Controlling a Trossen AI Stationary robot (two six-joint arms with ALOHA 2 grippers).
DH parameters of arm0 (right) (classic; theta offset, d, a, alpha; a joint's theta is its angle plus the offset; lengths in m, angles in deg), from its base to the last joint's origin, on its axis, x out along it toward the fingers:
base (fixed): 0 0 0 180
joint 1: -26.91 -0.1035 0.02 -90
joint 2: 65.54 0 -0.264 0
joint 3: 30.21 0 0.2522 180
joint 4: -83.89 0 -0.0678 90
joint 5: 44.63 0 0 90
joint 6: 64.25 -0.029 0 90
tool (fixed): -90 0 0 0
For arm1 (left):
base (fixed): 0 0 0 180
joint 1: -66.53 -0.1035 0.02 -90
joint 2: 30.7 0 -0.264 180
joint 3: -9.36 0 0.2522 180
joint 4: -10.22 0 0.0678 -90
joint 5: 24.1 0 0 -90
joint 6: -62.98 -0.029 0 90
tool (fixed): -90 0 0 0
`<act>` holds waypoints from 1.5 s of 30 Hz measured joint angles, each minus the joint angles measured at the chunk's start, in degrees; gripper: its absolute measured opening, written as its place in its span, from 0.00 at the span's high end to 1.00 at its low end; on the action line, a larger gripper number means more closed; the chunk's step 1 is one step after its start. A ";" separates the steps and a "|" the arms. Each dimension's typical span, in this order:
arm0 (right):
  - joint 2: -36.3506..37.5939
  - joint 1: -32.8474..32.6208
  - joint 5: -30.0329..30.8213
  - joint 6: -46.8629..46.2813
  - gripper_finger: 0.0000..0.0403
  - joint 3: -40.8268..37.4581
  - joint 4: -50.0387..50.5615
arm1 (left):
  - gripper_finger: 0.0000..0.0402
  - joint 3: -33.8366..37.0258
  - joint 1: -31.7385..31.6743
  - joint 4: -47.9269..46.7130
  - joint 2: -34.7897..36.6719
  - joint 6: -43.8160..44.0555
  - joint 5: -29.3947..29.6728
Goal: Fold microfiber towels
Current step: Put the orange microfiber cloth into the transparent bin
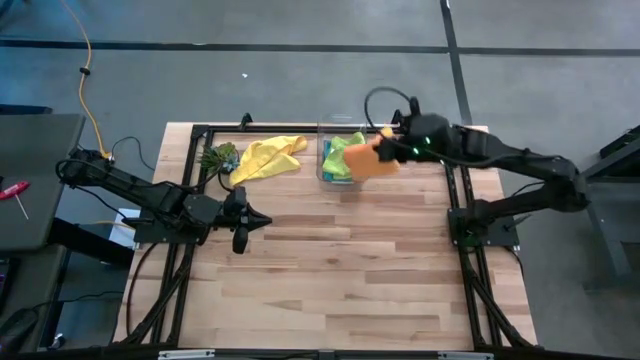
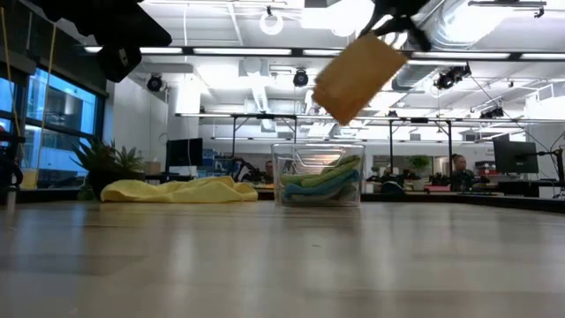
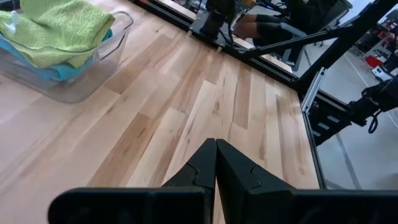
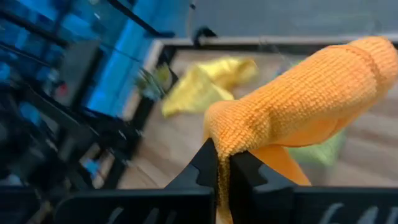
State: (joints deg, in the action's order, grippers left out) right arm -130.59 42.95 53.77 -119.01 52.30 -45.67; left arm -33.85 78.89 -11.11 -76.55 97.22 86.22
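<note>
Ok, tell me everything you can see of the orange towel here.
The orange towel is a plain, nubby microfiber cloth, bunched and drooping. The right hand, shut, pinches it by an edge and holds it in the air above the clear box, clear of the table. Nothing else touches it.

It was a robotics lab set up in a big open-plan office. Far behind the raised right gripper [image 2: 388,19] ran an exposed ceiling with round ducts [image 2: 459,18] and strip lights [image 2: 265,55], and below it stood rows of desks with monitors [image 2: 515,156] where seated people [image 2: 457,168] worked. Under both grippers lay a butcher-block table [image 1: 330,270] bolted into a black metal frame [image 1: 180,250], on a grey carpeted floor [image 1: 250,80] crossed by a yellow cable [image 1: 92,90].
</note>
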 joint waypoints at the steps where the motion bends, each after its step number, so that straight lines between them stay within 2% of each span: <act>1: -1.34 1.57 -1.35 1.03 1.00 0.58 -2.22 | 1.00 0.00 0.00 0.00 0.00 0.06 -0.01; 9: -14.78 10.59 -11.90 4.91 1.00 8.83 -12.97 | 1.00 0.00 -0.02 -0.39 0.00 0.07 -0.81; 13: -19.36 12.25 -13.74 6.09 1.00 11.80 -10.24 | 1.00 0.00 -0.02 -0.39 0.00 0.09 -2.18; 19: -23.70 15.20 -15.78 3.82 1.00 5.03 -7.55 | 1.00 0.00 -0.02 -0.37 0.00 0.08 -2.14; 22: -24.24 17.03 -15.90 -0.27 1.00 0.76 -7.41 | 1.00 0.00 -0.02 -0.38 0.00 0.09 -2.14; 30: -24.23 18.90 -17.77 -7.14 1.00 -3.98 -12.17 | 1.00 0.00 -0.02 -0.41 0.00 0.06 -1.55; 33: -24.20 18.45 -17.86 -9.51 1.00 -3.95 -17.15 | 1.00 0.00 -0.02 -0.42 0.00 0.06 -1.51; 42: -24.14 16.83 -19.58 -18.23 1.00 -3.87 -49.30 | 1.00 0.00 -0.02 -0.42 0.00 0.06 -1.51; 45: -23.98 16.77 -20.53 -17.01 1.00 -3.78 -48.42 | 1.00 0.00 -0.02 -0.81 0.00 0.06 -1.53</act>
State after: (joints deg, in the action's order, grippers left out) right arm -154.57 59.73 33.24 -136.02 48.52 -94.09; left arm -33.85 78.87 -11.92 -76.55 97.29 84.69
